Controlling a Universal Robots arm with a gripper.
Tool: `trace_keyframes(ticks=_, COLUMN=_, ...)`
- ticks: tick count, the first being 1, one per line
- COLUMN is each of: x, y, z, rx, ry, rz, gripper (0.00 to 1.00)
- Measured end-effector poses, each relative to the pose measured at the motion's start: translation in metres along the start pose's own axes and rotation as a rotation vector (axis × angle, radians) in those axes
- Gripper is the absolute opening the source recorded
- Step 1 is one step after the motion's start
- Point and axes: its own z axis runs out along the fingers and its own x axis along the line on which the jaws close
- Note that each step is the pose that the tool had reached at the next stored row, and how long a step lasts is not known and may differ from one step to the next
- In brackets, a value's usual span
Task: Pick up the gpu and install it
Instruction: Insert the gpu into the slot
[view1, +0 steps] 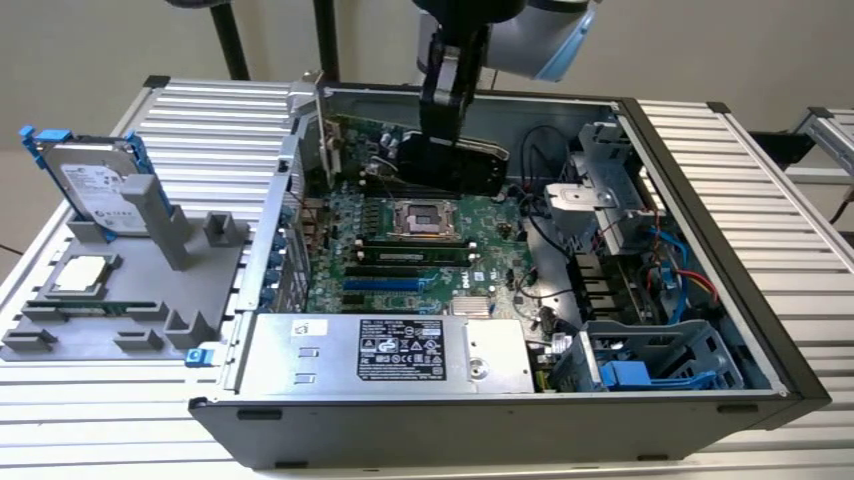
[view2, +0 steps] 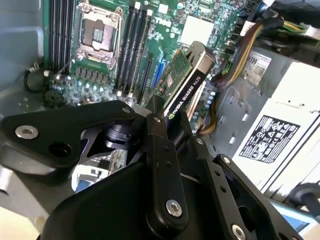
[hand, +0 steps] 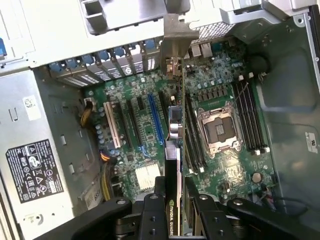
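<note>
Ext. view, L to R: hard drive (view1: 96, 185) upright in grey fixture tray (view1: 134, 312); CPU chip (view1: 80, 272) flat on same tray. Open PC case (view1: 697, 190) at centre.

Claw (view1: 442, 130) is inside the case above the motherboard (view1: 400, 265), set narrow and clamped on the gpu (view1: 461, 170). Card is held on edge, bracket end toward ext. view's left.

First wrist view: gpu (hand: 173, 145) edge-on between blue slot (hand: 156, 120) and CPU socket (hand: 218, 129); claw (hand: 173, 201) pinches both faces.

Second wrist view: claw (view2: 170, 125) grips gpu (view2: 189, 75) likewise.

Card's lower edge is hidden. Seated in slot or not: not yet.
</note>
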Motion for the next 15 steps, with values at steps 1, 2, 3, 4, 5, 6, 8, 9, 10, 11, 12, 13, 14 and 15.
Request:
trace_keyframes(ticks=1, x=0.0, y=0.0, z=0.0, rx=-0.0012, ry=0.0002, rz=-0.018, gripper=0.0)
trace_keyframes(ticks=2, x=0.0, y=0.0, z=0.0001, rx=-0.0025, ry=0.0004, rz=-0.036, gripper=0.0)
trace_keyframes(ticks=3, x=0.0, y=0.0, z=0.0001, rx=-0.0038, ry=0.0007, rz=-0.054, gripper=0.0)
trace_keyframes(ticks=4, x=0.0, y=0.0, z=0.0001, rx=-0.005, ry=0.0009, rz=-0.071, gripper=0.0)
trace_keyframes(ticks=5, x=0.0, y=0.0, z=0.0001, rx=-0.0062, ry=0.0012, rz=-0.088, gripper=0.0)
trace_keyframes(ticks=6, x=0.0, y=0.0, z=0.0, rx=-0.0076, ry=0.0016, rz=-0.107, gripper=0.0)
trace_keyframes(ticks=8, x=0.0, y=0.0, z=0.0, rx=-0.01, ry=0.002, rz=-0.141, gripper=0.0)
trace_keyframes(ticks=9, x=0.0, y=0.0, z=0.0, rx=-0.0113, ry=0.0023, rz=-0.159, gripper=0.0)
trace_keyframes(ticks=10, x=0.0, y=-0.0001, z=0.0, rx=-0.0126, ry=0.0026, rz=-0.178, gripper=0.0)
trace_keyframes(ticks=11, x=-0.0001, y=0.0, z=0.0001, rx=-0.0136, ry=0.0027, rz=-0.193, gripper=0.0)
trace_keyframes(ticks=12, x=-0.0001, y=0.0, z=0.0, rx=-0.0137, ry=0.0028, rz=-0.195, gripper=0.0)
trace_keyframes(ticks=13, x=-0.0001, y=0.0, z=0.0, rx=-0.0138, ry=0.0029, rz=-0.196, gripper=0.0)
trace_keyframes(ticks=14, x=-0.0001, y=-0.0001, z=0.0, rx=-0.0139, ry=0.0029, rz=-0.196, gripper=0.0)
trace_keyframes(ticks=15, x=-0.0001, y=-0.0001, z=0.0, rx=-0.0139, ry=0.0028, rz=-0.196, gripper=0.0)
